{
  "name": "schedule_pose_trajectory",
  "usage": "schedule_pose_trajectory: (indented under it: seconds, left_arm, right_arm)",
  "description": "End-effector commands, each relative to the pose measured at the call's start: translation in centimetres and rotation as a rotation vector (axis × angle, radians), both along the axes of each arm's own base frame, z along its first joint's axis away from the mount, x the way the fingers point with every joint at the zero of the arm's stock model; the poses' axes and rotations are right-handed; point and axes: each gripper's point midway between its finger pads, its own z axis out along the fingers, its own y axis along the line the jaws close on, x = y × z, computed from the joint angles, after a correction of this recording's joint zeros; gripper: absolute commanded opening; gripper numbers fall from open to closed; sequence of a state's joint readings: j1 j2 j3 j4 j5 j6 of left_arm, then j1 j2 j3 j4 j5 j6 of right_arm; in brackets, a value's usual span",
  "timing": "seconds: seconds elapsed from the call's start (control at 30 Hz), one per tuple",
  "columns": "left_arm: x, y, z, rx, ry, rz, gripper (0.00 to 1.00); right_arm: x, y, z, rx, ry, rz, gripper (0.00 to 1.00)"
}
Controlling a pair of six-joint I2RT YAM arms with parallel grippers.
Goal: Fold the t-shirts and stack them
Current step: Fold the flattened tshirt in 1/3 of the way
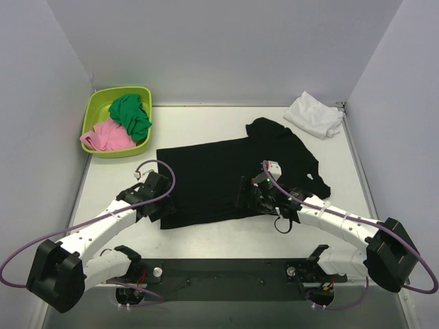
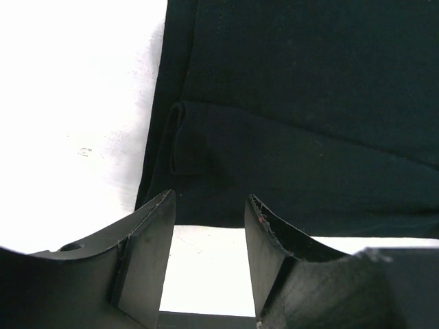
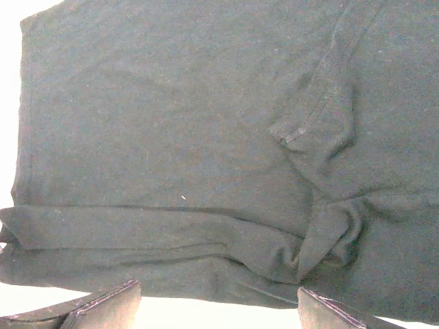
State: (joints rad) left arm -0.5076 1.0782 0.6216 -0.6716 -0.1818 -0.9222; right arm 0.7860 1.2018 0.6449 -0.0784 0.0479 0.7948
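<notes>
A large black t-shirt lies spread on the white table, its neck end to the right. A folded white t-shirt lies at the back right corner. My left gripper is open and empty at the black shirt's near left corner; in the left wrist view its fingertips reach over the cloth's near edge. My right gripper is open and empty over the shirt's near edge; the right wrist view shows the black cloth with a folded strip and a sleeve.
A lime-green tub at the back left holds a green cloth and a pink cloth. Grey walls close in the left, back and right. A dark base plate runs along the near edge.
</notes>
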Motion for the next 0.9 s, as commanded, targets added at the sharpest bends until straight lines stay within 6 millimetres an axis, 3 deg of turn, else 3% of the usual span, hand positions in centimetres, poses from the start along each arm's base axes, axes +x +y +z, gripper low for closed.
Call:
schedule_pose_trajectory:
  seconds: [0.0,0.87]
  left_arm:
    - [0.4,0.4,-0.3,0.018,-0.009,0.037,0.51]
    - [2.1,2.6,-1.9,0.101,-0.009,0.106,0.33]
  right_arm:
    - [0.1,-0.1,0.7,0.006,-0.035,0.006,1.0]
    - [-0.5,-0.6,-0.6,0.008,-0.02,0.001,1.0]
